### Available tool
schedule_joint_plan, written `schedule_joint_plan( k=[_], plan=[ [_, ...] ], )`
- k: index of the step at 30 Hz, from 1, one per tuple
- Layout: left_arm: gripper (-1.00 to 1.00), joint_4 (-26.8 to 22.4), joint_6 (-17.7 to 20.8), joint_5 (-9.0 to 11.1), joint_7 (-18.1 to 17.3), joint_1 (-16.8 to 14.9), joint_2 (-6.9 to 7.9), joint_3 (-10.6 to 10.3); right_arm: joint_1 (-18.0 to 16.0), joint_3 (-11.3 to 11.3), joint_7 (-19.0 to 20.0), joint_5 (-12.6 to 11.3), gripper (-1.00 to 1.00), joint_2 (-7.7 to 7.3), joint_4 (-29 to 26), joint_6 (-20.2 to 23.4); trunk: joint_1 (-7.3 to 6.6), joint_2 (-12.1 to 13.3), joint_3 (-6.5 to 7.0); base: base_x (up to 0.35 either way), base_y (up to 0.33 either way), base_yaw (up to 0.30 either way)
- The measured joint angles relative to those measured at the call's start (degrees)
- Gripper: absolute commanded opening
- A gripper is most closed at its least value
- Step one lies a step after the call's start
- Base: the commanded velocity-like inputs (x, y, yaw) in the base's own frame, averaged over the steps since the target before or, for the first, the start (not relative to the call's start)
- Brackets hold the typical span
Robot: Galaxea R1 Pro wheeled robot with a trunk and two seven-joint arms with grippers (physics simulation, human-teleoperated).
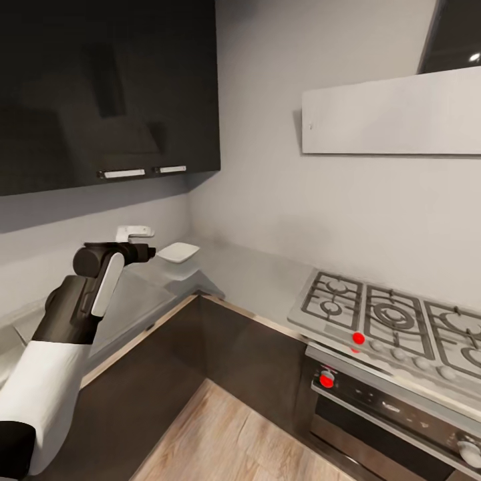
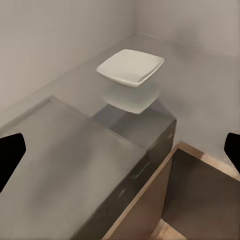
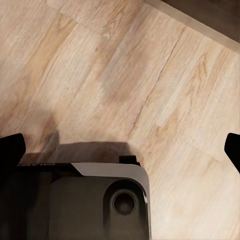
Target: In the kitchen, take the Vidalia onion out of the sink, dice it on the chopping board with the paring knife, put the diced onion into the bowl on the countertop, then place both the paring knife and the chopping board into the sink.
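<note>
I've got the left gripper [image 2: 120,145] spread wide and empty, raised near the white bowl [image 1: 178,252] on the far-left countertop [image 1: 247,274]. The right gripper [image 3: 120,145], released too, points at the floor [image 3: 150,75]. I judge nearly everything remains.

Soft, even, fairly bright light; shadows stay faint. The glossy light grey countertop [image 2: 75,165] mirrors the shallow white squarish bowl [image 2: 131,66]. The glossy black upper cabinets [image 1: 107,87] carry dim reflections. All renders look slightly blurred, and the wood-plank floor [image 3: 150,75] holds a soft shadow.
</note>
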Motion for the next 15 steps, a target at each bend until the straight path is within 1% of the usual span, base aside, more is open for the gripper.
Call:
schedule_joint_plan(
  k=[3,4,5,6,7,10,12,14,15],
  plan=[
    [1.00,2.51,-0.08,-0.10,0.04,0.00,0.10,0.14,0.00,0.01,0.00,0.00,1.00,0.12,-0.02,0.01,0.00,0.01,0.00,0.017,-0.005,0.000],
    [1.00,4.46,-0.16,-0.18,0.08,0.00,0.10,0.22,0.00,0.01,0.00,0.01,1.00,0.25,-0.02,0.01,0.01,0.01,0.00,0.005,-0.001,0.000],
    [1.00,8.34,-0.37,-0.34,0.16,-0.13,0.09,0.35,0.01,0.03,-0.04,0.02,1.00,0.49,-0.03,0.03,0.01,0.01,-0.01,0.003,-0.001,0.000],
    [1.00,10.14,-0.46,-0.41,0.22,-0.55,0.07,0.39,0.00,0.02,-0.04,0.01,1.00,0.57,-0.04,0.03,0.01,0.01,0.00,0.002,-0.001,0.000],
    [1.00,10.93,-0.49,-0.45,0.25,-1.00,0.07,0.41,0.00,0.02,-0.03,0.01,1.00,0.59,-0.05,0.03,0.00,0.00,0.00,0.002,0.000,0.000],
    [1.00,14.58,-0.56,-0.52,0.37,-3.90,0.15,0.49,0.00,0.01,-0.01,0.01,1.00,0.65,-0.05,0.04,0.01,0.00,0.00,0.000,0.000,0.000],
    [1.00,19.64,-0.59,-0.58,0.49,-7.60,0.22,0.55,0.00,0.02,0.00,0.01,1.00,0.72,-0.06,0.04,0.01,0.00,0.01,0.000,0.000,0.000],
    [1.00,22.41,-0.60,-0.55,0.56,-9.66,0.22,0.58,0.01,0.01,0.00,0.01,1.00,0.74,-0.05,0.04,0.01,0.00,0.00,0.000,0.000,0.000],
    [1.00,29.33,-0.67,-0.68,0.64,-14.25,0.19,0.65,0.00,0.01,0.00,0.01,1.00,0.77,-0.06,0.04,0.02,0.03,0.02,0.000,0.000,0.000]
  ],
)
